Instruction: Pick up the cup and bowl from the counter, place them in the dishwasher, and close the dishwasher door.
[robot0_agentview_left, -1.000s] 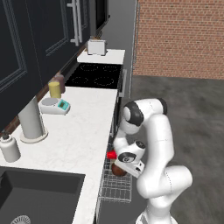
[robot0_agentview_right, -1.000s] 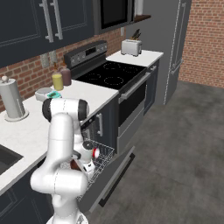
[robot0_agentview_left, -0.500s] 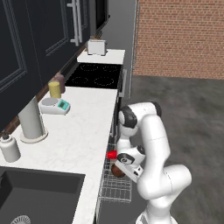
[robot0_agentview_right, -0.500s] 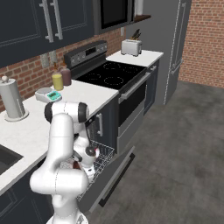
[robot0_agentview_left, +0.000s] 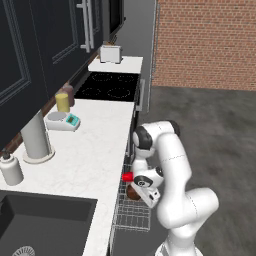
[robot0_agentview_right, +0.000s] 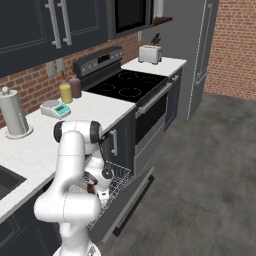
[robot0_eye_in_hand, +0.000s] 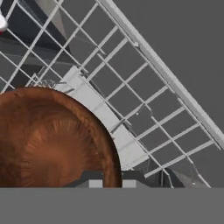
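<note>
Brown and glossy, the bowl (robot0_eye_in_hand: 48, 140) sits close under the fingers (robot0_eye_in_hand: 109, 181), clamped on its rim, over the dishwasher's wire rack (robot0_eye_in_hand: 144, 109) (its left part is cut off in the hand view). From the left base view the arm hides most of the bowl (robot0_agentview_left: 133, 192); the red cup (robot0_agentview_left: 128, 177) lies just beside it on the rack (robot0_agentview_left: 132, 215).

Even, flat rendered light, faint soft shadows, coarse pixelated low-resolution detail
</note>
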